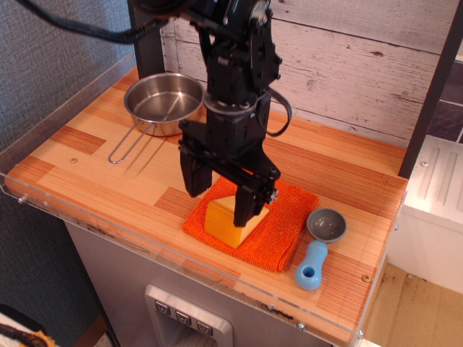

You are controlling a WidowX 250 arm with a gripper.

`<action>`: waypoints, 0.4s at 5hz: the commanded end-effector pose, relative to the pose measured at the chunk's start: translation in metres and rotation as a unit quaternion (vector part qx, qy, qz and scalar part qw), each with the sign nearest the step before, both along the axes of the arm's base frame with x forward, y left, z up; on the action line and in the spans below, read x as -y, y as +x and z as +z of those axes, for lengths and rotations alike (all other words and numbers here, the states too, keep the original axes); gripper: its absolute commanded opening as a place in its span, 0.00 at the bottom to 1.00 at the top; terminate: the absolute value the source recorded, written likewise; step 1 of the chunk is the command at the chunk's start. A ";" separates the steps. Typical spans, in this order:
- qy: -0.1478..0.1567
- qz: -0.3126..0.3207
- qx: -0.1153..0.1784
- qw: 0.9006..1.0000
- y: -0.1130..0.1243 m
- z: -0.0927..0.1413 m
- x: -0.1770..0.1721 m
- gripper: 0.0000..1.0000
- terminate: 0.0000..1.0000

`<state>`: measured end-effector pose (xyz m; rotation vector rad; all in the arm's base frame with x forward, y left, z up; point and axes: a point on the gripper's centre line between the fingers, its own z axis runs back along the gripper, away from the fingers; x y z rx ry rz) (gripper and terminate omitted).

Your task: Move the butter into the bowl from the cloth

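The butter point(226, 224), a yellow-orange wedge, sits on the bright orange cloth point(286, 231) near the table's front. My black gripper point(219, 199) is open and hangs directly over the butter, one finger to its left and one over its right top edge, partly hiding it. The bowl point(163, 101), a shiny steel pan with a looped wire handle, stands empty at the back left.
A small grey scoop with a blue handle point(318, 249) lies just right of the cloth. A clear acrylic rim point(181, 264) runs along the table's front and left edges. A wooden plank wall stands behind.
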<state>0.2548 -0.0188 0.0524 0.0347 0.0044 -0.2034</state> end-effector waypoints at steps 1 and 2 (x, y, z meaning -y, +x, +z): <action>-0.007 0.033 0.017 0.999 0.001 -0.005 -0.001 1.00 0.00; 0.007 0.036 0.008 0.999 0.002 -0.013 -0.002 1.00 0.00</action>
